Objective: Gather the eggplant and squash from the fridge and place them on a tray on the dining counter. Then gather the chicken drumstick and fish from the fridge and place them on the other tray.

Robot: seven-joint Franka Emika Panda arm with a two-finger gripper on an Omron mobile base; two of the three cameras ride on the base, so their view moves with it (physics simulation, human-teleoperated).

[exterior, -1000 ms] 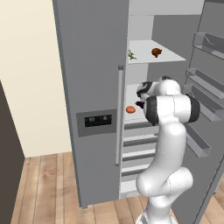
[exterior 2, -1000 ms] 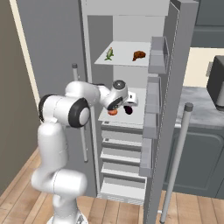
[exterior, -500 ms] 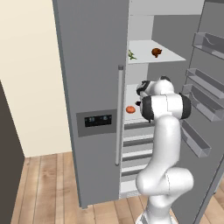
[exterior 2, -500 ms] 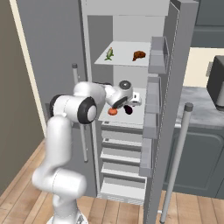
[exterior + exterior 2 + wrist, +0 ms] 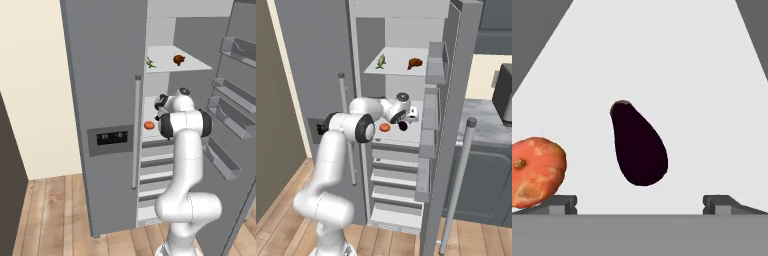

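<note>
A dark purple eggplant (image 5: 637, 147) lies on the white middle fridge shelf (image 5: 702, 100), with an orange squash (image 5: 534, 172) to its left. My gripper (image 5: 640, 205) is open just in front of the eggplant, which lies ahead of the gap between the fingertips (image 5: 562, 204). From the base, the gripper (image 5: 410, 116) hovers over the eggplant (image 5: 403, 126). The squash (image 5: 148, 125) lies left of the gripper (image 5: 161, 103). On the upper shelf rest a brown chicken drumstick (image 5: 415, 63) and a small greenish fish (image 5: 381, 61). The trays and dining counter are out of view.
The fridge's right door (image 5: 446, 125) stands open, its bins (image 5: 232, 117) close to my arm. The left door (image 5: 105, 110) is shut, with a long handle (image 5: 135, 130). Drawers (image 5: 393, 180) sit below the shelf. A grey counter (image 5: 483, 125) lies to the right.
The arm has stretched forward, carrying the open hand deeper into the fridge over the middle shelf. The food has not moved.
</note>
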